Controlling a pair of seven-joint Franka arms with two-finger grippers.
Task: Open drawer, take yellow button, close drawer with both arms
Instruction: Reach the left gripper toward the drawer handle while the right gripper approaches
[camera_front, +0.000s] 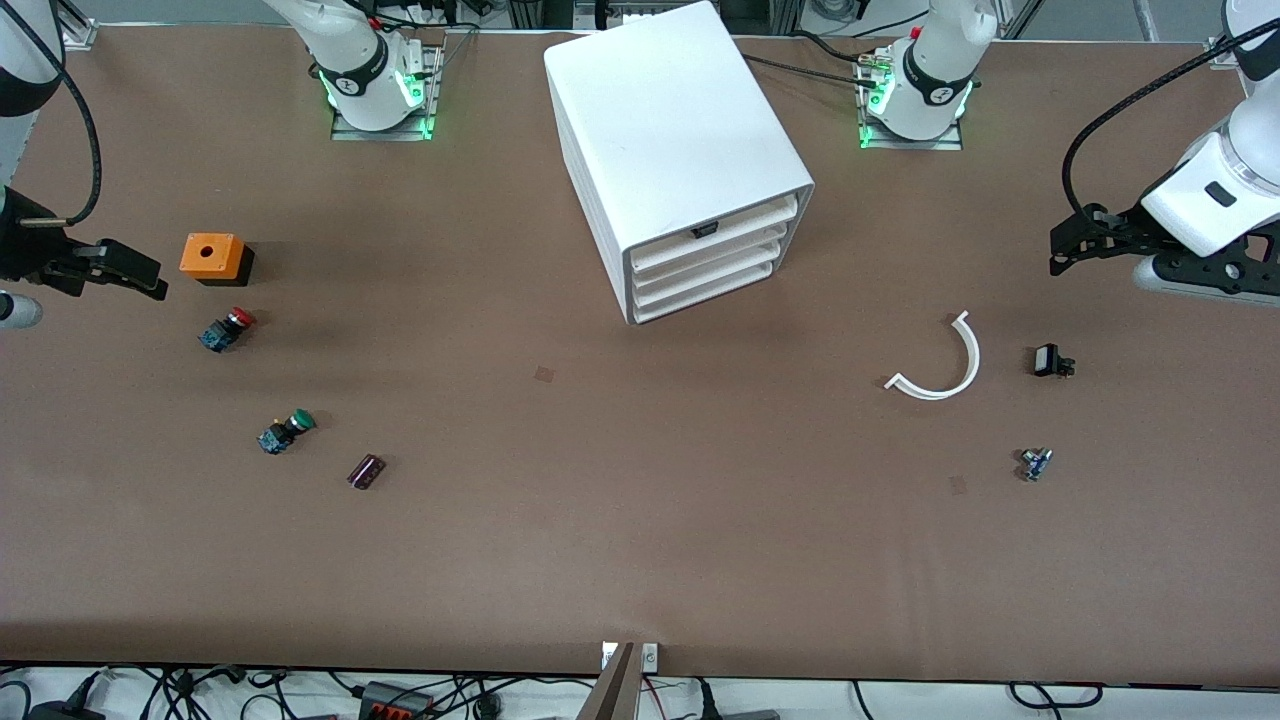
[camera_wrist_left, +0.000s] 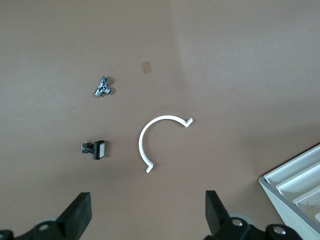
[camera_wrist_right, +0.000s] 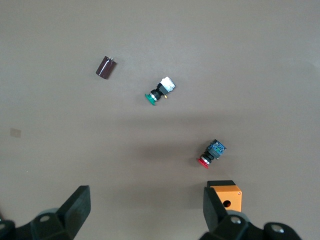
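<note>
The big white cabinet (camera_front: 660, 130) stood on the brown table (camera_front: 620, 540), between the two arms' bases. It had four flat drawers in its front. The top drawer (camera_front: 715, 228) was pushed all the way in. The yellow button could not be seen anywhere.

The left hand (camera_front: 1060, 250) hung in the air over the left arm's end of the table. Its two fingers (camera_wrist_left: 80, 212) stood wide apart and held nothing. Near it on the table lay a white curved piece (camera_front: 945, 365), and just beside that a little black part (camera_front: 1050, 360). A tiny metal part (camera_front: 1035, 463) lay nearer to the front camera.

The right hand (camera_front: 120, 268) hung over the right arm's end of the table. Its fingers (camera_wrist_right: 77, 210) were wide apart too, and it held nothing. An orange box (camera_front: 212, 256) sat close to it on the table. A red button (camera_front: 226, 329) lay just beside the box, a bit nearer to the front camera. A green button (camera_front: 286, 431) lay nearer still, with a small dark tube (camera_front: 366, 471) beside it.
</note>
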